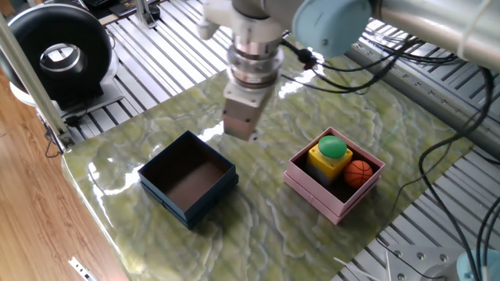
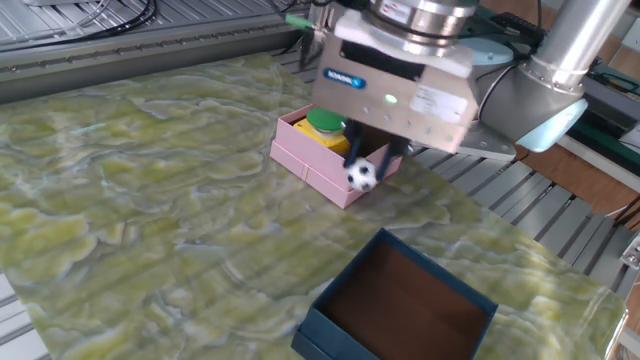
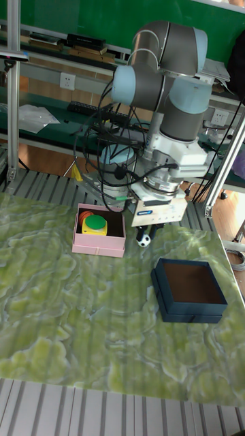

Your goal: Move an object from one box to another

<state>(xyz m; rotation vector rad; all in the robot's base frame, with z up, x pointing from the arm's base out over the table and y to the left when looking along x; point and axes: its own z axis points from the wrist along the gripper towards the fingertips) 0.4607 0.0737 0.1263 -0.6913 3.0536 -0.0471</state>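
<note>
— Where is the small soccer ball (image 2: 362,176)?

— Clamped between the gripper (image 2: 366,170) fingers, in the air between the navy-blue box (image 2: 400,300) and the pink box (image 2: 318,168). It is round, so no long axis shows.

— Do all views show it?

— No. One fixed view hides it behind the gripper (image 1: 239,134); the tall view shows the soccer ball (image 3: 143,240) under the gripper (image 3: 145,237).

— The arm (image 3: 163,82)?

— Wrist pointing straight down over the green marbled table (image 2: 150,200). The pink box (image 1: 334,173) holds a yellow block with a green cap (image 1: 330,153) and an orange ball (image 1: 358,172).
</note>
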